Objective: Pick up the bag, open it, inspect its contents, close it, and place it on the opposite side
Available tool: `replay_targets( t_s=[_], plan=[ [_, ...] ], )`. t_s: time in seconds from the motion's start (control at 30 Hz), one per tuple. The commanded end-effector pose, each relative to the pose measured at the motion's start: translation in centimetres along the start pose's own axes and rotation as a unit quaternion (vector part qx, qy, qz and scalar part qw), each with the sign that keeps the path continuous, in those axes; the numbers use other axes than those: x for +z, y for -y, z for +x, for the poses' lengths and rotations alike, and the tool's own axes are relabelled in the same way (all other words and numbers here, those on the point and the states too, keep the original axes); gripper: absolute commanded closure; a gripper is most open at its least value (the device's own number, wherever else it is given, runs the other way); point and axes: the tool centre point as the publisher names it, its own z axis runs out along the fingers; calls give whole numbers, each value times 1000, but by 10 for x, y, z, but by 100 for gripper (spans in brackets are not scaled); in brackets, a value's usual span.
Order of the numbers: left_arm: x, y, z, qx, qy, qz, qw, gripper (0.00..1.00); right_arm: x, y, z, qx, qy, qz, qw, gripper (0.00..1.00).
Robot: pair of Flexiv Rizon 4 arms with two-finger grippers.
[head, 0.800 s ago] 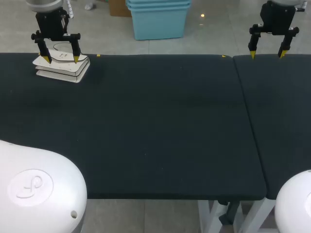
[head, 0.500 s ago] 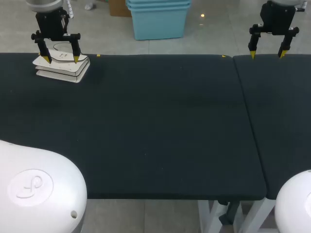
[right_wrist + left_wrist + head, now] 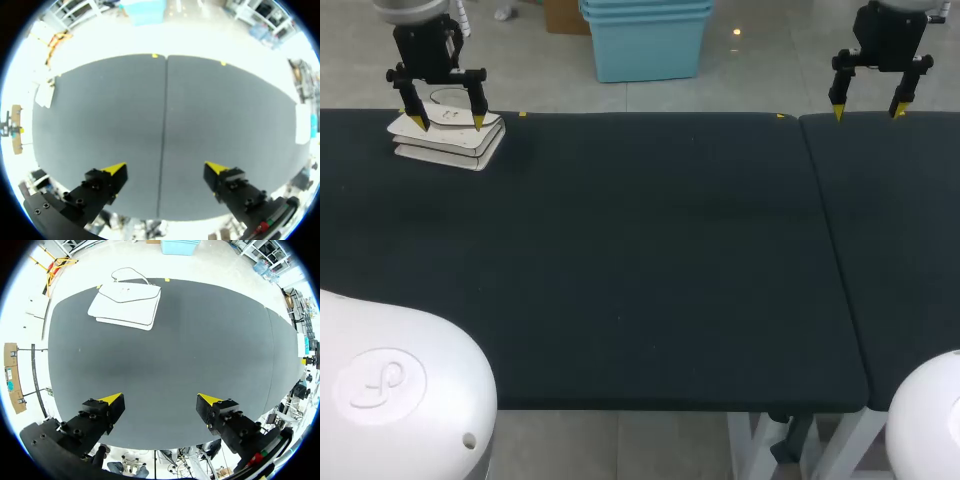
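The dark cloth-covered table (image 3: 640, 270) fills most of the head view. It is split by a seam (image 3: 828, 240) that runs from its far edge to its near edge, and this seam serves as the landmark here. Two white rounded arm housings sit at the near edge, one (image 3: 390, 390) well left of the seam and one (image 3: 925, 420) to the right of it. The white bag (image 3: 448, 142) lies flat on the table well left of the seam, by the far edge. Its flap is folded over and its thin strap (image 3: 129, 274) loops toward that edge. The left gripper (image 3: 447, 123) is also well left of the seam. In the head view it overlaps the bag, but in the left wrist view the left gripper (image 3: 161, 400) hangs above bare cloth with the bag (image 3: 127, 305) well ahead of it. Its fingers are spread apart with nothing between them. The right gripper (image 3: 868, 112) hangs near the far end of the seam. In its own wrist view the seam (image 3: 164, 125) runs straight ahead from between the fingers of that gripper (image 3: 165, 168), which are likewise spread wide and hold nothing. Two small yellow marks sit on the far edge, one (image 3: 522, 114) well left of the seam near the bag and one (image 3: 781, 115) just left of the seam.
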Motion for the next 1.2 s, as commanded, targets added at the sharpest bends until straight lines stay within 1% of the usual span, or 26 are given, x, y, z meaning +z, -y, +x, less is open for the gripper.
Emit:
replay_targets(
  t_s=[0.03, 0.07, 0.1, 0.13, 0.2, 0.23, 0.27, 0.3, 0.33, 0.37, 0.4, 0.43, 0.47, 0.5, 0.53, 0.57, 0.6, 0.7, 0.83, 0.93, 1.03, 1.1, 1.17, 1.2],
  plan=[
    [-1, 0, -23, 23, -56, -1, 998, 0, 2, 5, -3, -53, -19, -18, 998, 0],
    [-1, 0, -27, 31, -66, -2, 997, 0, 2, 6, -2, -81, -34, -24, 996, 0],
    [-2, 1, -33, 37, -67, 2, 997, 0, 3, 7, -1, -98, -44, -19, 994, 0],
    [-2, 2, -38, 53, -92, -1, 994, 0, 5, 9, -2, -109, -33, -21, 993, 0],
    [-4, 3, -50, 69, -111, -3, 991, 0, 8, 13, -1, -164, -57, -26, 985, 0],
    [-4, 3, -56, 91, -137, -10, 986, 0, 10, 14, -1, -177, -51, -29, 982, 0],
    [-5, 4, -63, 99, -150, -13, 984, 0, 12, 16, 0, -207, -57, -37, 976, 0],
    [-5, 6, -70, 103, -149, -10, 983, 0, 13, 19, 1, -236, -76, -39, 968, 0],
    [-5, 7, -76, 119, -166, -14, 979, 0, 15, 21, 1, -240, -72, -40, 967, 0],
    [-5, 7, -82, 121, -175, -13, 977, 0, 17, 23, 2, -262, -64, -48, 962, 0],
    [-5, 9, -88, 129, -176, -12, 976, 0, 18, 25, 3, -290, -81, -53, 952, 0],
    [-6, 10, -94, 138, -187, -11, 973, 0, 20, 28, 4, -306, -89, -55, 946, 0],
    [-6, 11, -101, 143, -192, -9, 971, 0, 22, 29, 5, -327, -85, -58, 939, 0],
    [-7, 12, -108, 147, -195, -7, 970, 0, 26, 31, 7, -352, -95, -61, 929, 0],
    [-7, 13, -113, 146, -196, -3, 970, 0, 28, 33, 8, -363, -102, -66, 924, 0],
    [-8, 15, -119, 153, -200, 2, 968, 0, 32, 34, 9, -374, -94, -68, 920, 0],
    [-8, 16, -125, 154, -201, 4, 967, 0, 35, 36, 10, -392, -98, -74, 912, 0],
    [-9, 19, -142, 160, -212, 13, 964, 0, 41, 41, 15, -425, -99, -93, 895, 0],
    [-7, 23, -163, 152, -214, 15, 965, 0, 50, 45, 21, -456, -102, -114, 877, 0],
    [-3, 26, -177, 143, -224, 14, 964, 0, 53, 48, 27, -478, -107, -137, 861, 0],
    [1, 29, -187, 137, -233, 13, 963, 0, 58, 52, 37, -504, -101, -164, 842, 0],
    [6, 30, -191, 136, -238, 11, 962, 0, 61, 53, 45, -521, -94, -175, 830, 0],
    [9, 33, -195, 134, -236, 7, 963, 0, 65, 54, 54, -533, -90, -175, 823, 0],
    [10, 34, -197, 134, -236, 6, 962, 0, 68, 54, 59, -540, -89, -164, 821, 0]
  ],
)
